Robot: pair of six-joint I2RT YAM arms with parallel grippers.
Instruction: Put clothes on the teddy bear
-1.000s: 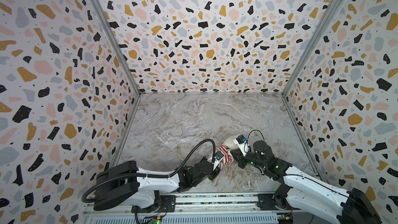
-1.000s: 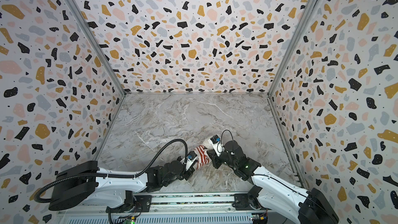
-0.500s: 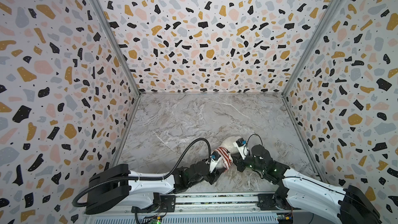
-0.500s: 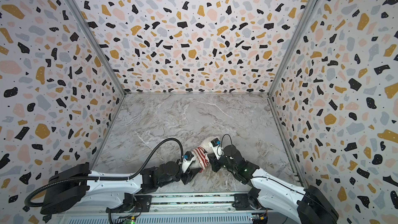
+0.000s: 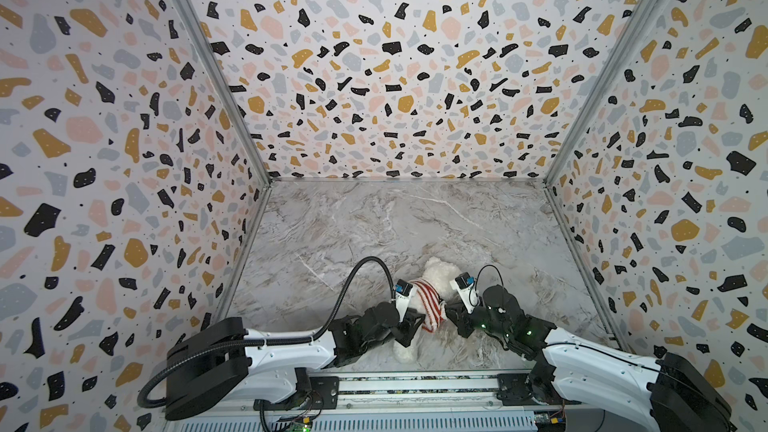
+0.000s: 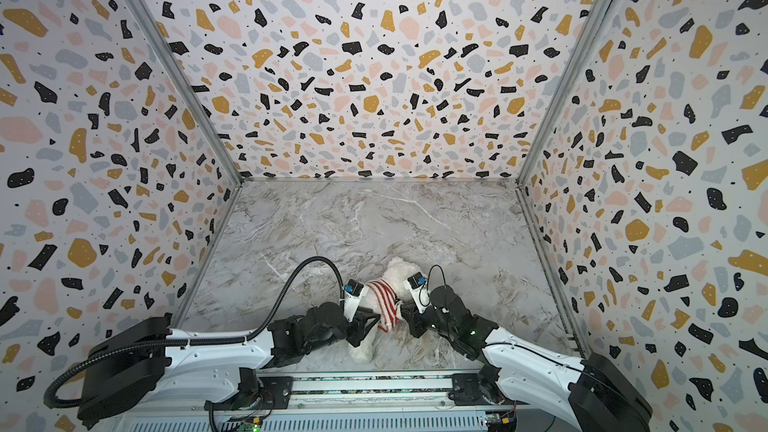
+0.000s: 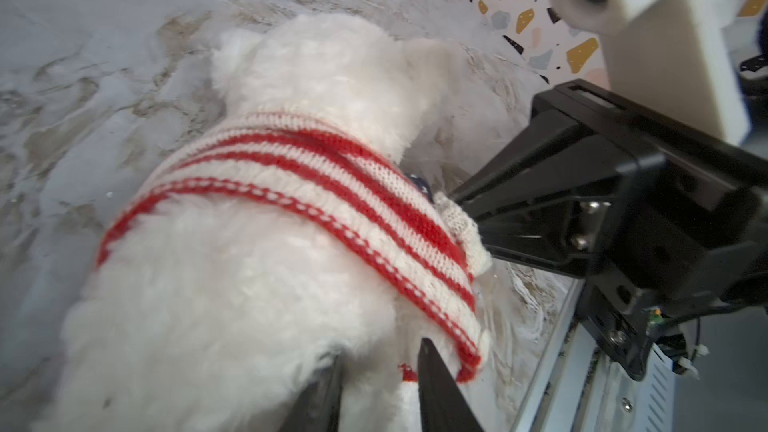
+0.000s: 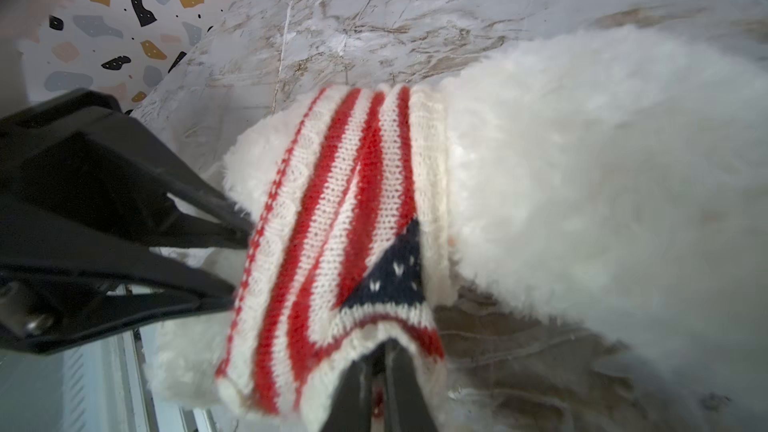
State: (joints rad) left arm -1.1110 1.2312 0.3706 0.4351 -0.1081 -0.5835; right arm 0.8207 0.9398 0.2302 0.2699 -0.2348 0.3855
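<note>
The white teddy bear [image 5: 434,275] lies on the marble table [image 5: 374,222], close to the middle of its front edge. Its head points toward the back edge. A red and white striped sweater [image 5: 427,305] with a blue star patch is bunched round its neck and chest. The right gripper [image 8: 378,361] is pinched tight on the sweater's sleeve edge. The left gripper [image 7: 379,371] has its jaws a little apart, with fur and hem between them. I cannot tell if it squeezes.

We see a marble table [image 5: 374,226], the teddy bear [image 5: 436,278] resting on it between left pincer [image 5: 417,327] and right pincer [image 5: 450,317].
</note>
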